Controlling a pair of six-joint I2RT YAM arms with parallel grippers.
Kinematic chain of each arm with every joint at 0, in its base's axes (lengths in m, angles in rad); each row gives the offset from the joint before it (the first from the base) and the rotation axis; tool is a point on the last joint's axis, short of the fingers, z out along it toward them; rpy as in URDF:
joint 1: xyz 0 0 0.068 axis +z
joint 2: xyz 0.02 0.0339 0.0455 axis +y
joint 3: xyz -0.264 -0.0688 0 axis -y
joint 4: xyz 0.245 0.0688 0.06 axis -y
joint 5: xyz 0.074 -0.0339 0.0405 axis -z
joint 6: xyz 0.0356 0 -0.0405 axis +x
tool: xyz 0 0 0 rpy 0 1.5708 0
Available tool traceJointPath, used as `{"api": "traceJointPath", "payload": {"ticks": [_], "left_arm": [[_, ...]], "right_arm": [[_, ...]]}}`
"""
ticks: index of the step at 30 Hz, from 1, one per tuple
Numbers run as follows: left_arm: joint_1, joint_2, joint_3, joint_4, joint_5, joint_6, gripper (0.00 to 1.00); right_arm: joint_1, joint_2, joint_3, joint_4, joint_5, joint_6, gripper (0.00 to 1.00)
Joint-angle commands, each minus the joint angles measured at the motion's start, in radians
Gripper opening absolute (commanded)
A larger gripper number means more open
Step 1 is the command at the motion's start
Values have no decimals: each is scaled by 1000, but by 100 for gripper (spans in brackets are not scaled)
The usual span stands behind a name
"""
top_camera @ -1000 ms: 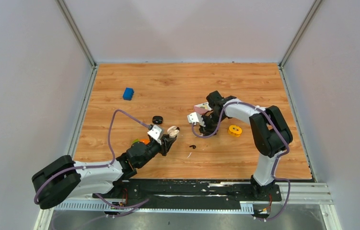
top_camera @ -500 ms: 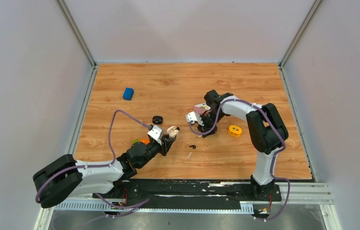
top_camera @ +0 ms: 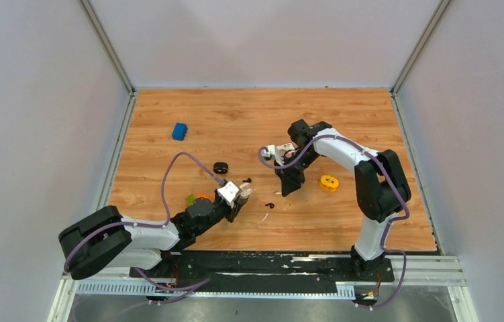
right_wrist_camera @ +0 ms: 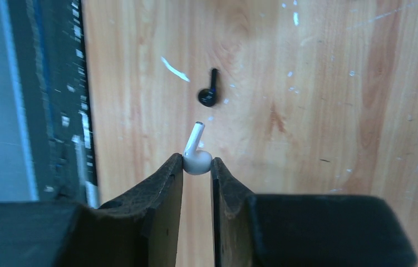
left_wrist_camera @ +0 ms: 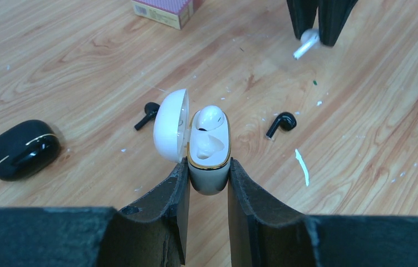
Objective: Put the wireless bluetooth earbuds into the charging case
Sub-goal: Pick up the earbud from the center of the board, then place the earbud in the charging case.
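Left wrist cam: the left hand (left_wrist_camera: 208, 169) is squeezed tight around a glossy white gold-rimmed charging case (left_wrist_camera: 209, 181). Its lid is flipped open and one white earbud (left_wrist_camera: 212, 118) is already sitting inside. Over on the other side, the right hand (right_wrist_camera: 196, 167) is pinched closed on the other white stemmed earbud (right_wrist_camera: 196, 158), stem poking out past the fingertips. It's well apart from the case, further out over the wooden tabletop (right_wrist_camera: 306, 83). Two small black earbuds (left_wrist_camera: 281, 122) lie on the tabletop, one on either side of the case.

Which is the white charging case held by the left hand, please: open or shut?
Open. The left wrist view shows the white charging case with its lid swung aside and one white earbud seated inside.
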Motion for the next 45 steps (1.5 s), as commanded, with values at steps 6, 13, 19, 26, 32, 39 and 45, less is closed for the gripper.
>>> {"api": "traceJointPath", "payload": {"ticks": [6,13,19,26,32,39,45], "left_arm": [[-56,91,78,23,133,202,0],[-69,124,74,76,190,229,0],[-97,144,77,94,218,260,0],[-115,160,88,92,219,274,0],[-121,173,93,109,237,266,0],[-125,174,88,127,252,264,0],[-125,184,90,139,267,256,0]], "right_arm": [[5,-12,109,-246,-296,216,20],[11,33,125,-343,-420,231,20],[29,13,98,-257,-375,369,20],[56,0,88,-184,-274,488,20],[117,0,90,-159,-192,525,20],[158,23,102,-152,-154,537,19],[184,43,122,-149,-128,546,19]]}}
